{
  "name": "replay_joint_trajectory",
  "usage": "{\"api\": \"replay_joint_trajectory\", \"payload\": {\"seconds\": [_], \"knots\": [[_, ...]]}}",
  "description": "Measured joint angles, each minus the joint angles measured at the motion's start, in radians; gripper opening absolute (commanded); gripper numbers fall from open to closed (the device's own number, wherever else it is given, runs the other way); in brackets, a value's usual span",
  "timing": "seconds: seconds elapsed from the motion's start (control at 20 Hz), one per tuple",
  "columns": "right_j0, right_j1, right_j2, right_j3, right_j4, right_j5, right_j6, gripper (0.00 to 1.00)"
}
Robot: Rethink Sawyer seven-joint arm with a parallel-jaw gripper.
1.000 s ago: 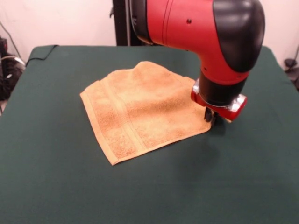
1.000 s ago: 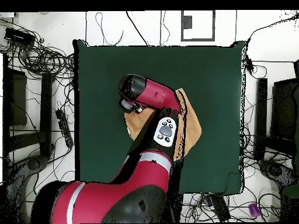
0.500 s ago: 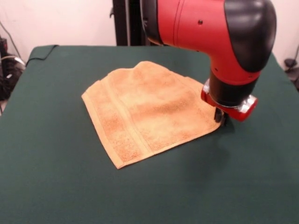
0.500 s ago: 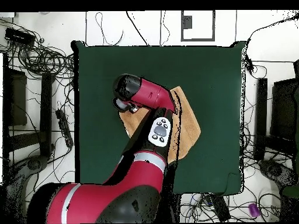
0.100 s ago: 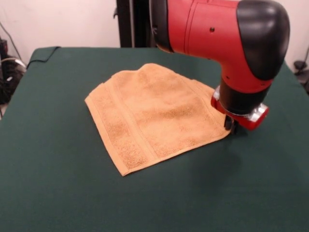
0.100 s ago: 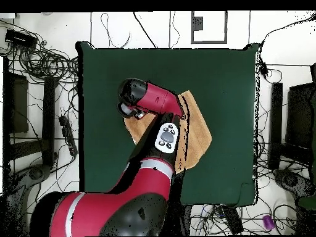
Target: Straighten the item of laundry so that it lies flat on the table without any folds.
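Note:
The item of laundry [image 5: 154,113], an orange-tan towel with woven bands along its left side, lies spread on the dark green table [image 5: 58,145]. Its far edge still shows a small hump. My gripper [image 5: 230,126] is down at the towel's right corner, dark fingertips just under the red wrist ring, shut on that corner. In the overhead view the arm covers the towel's middle. Only the towel's right part [image 6: 199,129] and a strip by the gripper [image 6: 131,113] show there.
A black post [image 5: 124,23] stands behind the table. The table cover bunches at its far left corner [image 5: 44,52]. In the overhead view, cables [image 6: 43,62] and equipment ring the table [image 6: 228,74] on all sides.
In the front view the gripper has slid right and slightly nearer along the table. The towel's right corner followed it, and the towel lies more stretched out.

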Motion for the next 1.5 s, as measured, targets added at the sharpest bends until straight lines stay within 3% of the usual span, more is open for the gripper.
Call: {"api": "replay_joint_trajectory", "payload": {"seconds": [0.85,1.5], "knots": [[0.002,0.040,0.009,-0.050,0.045,0.001,0.035,0.00],[0.031,0.081,0.013,-0.181,0.093,0.000,0.225,0.00]]}}
